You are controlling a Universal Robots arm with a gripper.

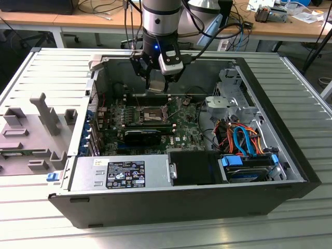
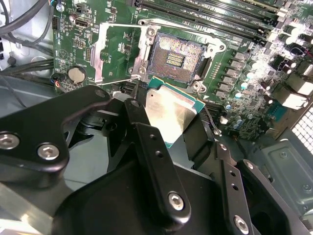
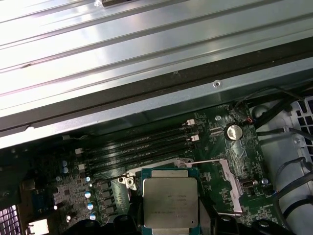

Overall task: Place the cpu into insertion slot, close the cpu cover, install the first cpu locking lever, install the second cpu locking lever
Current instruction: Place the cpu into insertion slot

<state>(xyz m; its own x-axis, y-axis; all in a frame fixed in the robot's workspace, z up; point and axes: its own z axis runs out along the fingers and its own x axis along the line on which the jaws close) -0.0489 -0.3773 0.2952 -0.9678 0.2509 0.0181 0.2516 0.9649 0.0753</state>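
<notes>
Exterior view: we see the open computer case (image 1: 155, 202) lying flat, with the gripper (image 1: 155, 83) hanging over the insertion slot (image 1: 150, 115). In the second wrist view the cpu cover (image 2: 96, 58) lies swung open beside that slot, whose pins are bare. The gripper pinches the cpu (image 2: 168, 115) near the slot, not touching it. We judge that all four steps remain.

You see the cpu (image 3: 170, 208) topped in silvery metal with a dull, soft sheen, while the tool (image 2: 168, 120) is matt black with bright metal screws (image 2: 176, 200). The insertion slot (image 2: 177, 58) has a shiny silver metal border, and the worktop (image 1: 155, 233) is ribbed, glossy metal.
</notes>
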